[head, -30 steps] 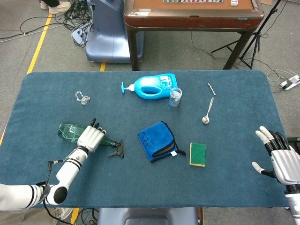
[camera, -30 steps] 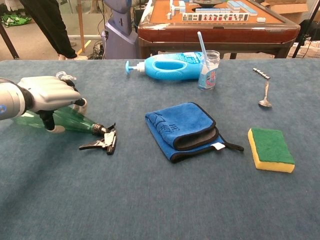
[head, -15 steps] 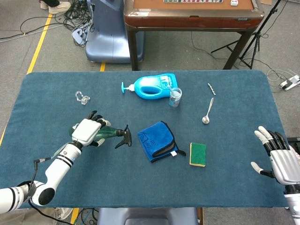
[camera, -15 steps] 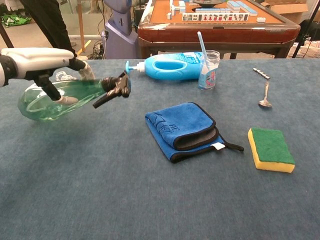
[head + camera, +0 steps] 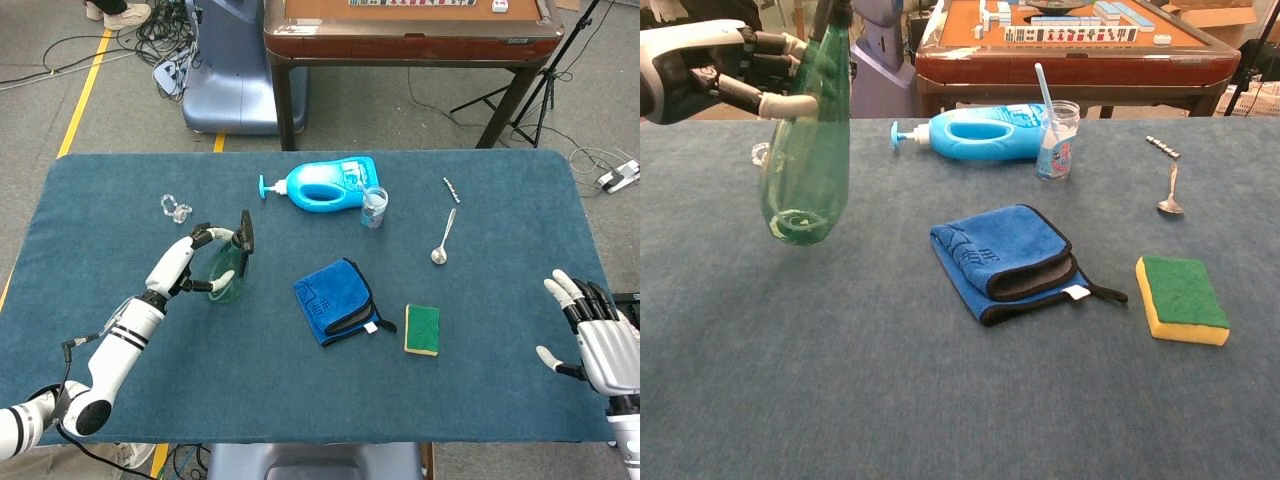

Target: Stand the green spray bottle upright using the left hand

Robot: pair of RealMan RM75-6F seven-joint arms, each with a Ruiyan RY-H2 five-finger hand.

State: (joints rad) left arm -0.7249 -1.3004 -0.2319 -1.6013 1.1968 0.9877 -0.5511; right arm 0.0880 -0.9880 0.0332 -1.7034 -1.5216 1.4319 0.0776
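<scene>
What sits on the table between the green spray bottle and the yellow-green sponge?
The folded blue cloth lies between the green spray bottle, held by the left hand, and the sponge; the head view shows it plainly.

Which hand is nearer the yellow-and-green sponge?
Right. The right hand hovers open at the table's right edge, beside the sponge; the left hand holds the green spray bottle far across.

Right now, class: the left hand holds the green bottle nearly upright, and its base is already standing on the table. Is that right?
Not quite. The left hand does hold the green bottle nearly upright, but the chest view shows its base hanging above the table, not yet standing on it.
</scene>
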